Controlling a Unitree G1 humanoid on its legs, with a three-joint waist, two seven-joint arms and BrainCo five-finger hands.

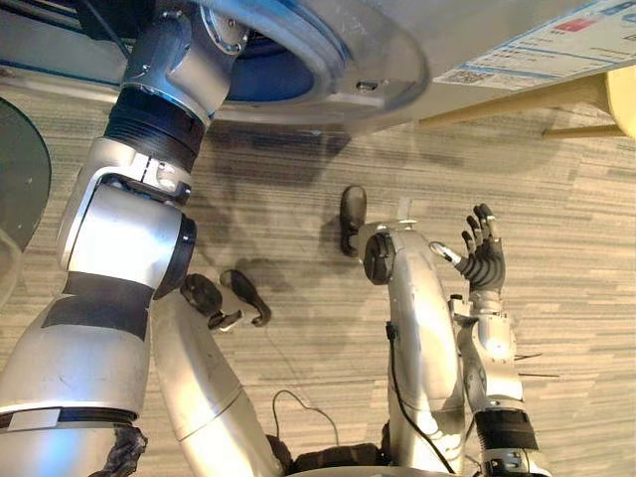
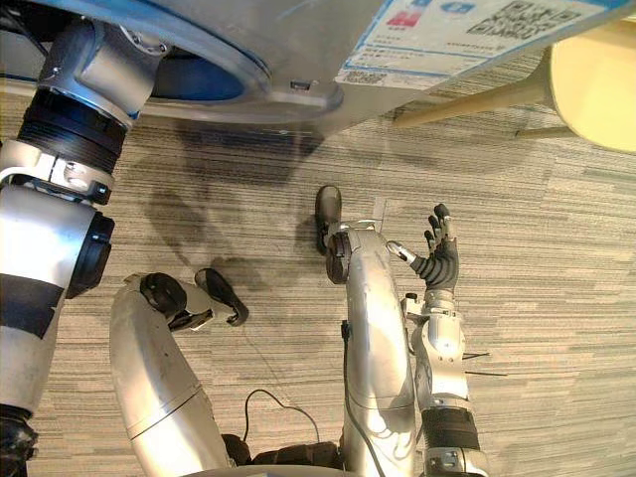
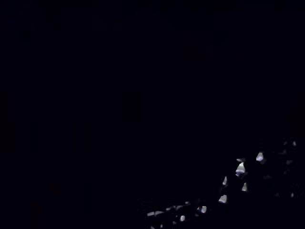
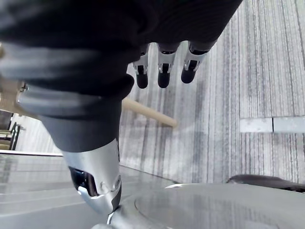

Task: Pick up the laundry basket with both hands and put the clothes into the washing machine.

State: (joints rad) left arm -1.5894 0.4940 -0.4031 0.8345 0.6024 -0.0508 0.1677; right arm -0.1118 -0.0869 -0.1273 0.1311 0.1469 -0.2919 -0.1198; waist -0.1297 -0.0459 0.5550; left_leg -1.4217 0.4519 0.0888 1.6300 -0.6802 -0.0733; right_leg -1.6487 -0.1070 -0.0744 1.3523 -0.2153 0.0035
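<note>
Washing machine (image 1: 397,40) mouth round left arm (image 1: 129,229), right hand (image 1: 484,263) fingers (image 1: 487,227) straight, apart

The right hand (image 4: 164,67) hangs over striped grey carpet (image 4: 267,67), fingers relaxed and holding nothing. A pale wooden leg (image 4: 148,112) slants across the floor at the fingertips' 6 o'clock. A light strip (image 4: 271,125) lies at 4 o'clock.

One washing machine (image 1: 477,25) bearing one round door ring (image 1: 328,40) and one printed label (image 1: 542,45), one pale stool (image 2: 596,89) with two wooden legs showing, and one right hand (image 1: 484,260), fingers spread
</note>
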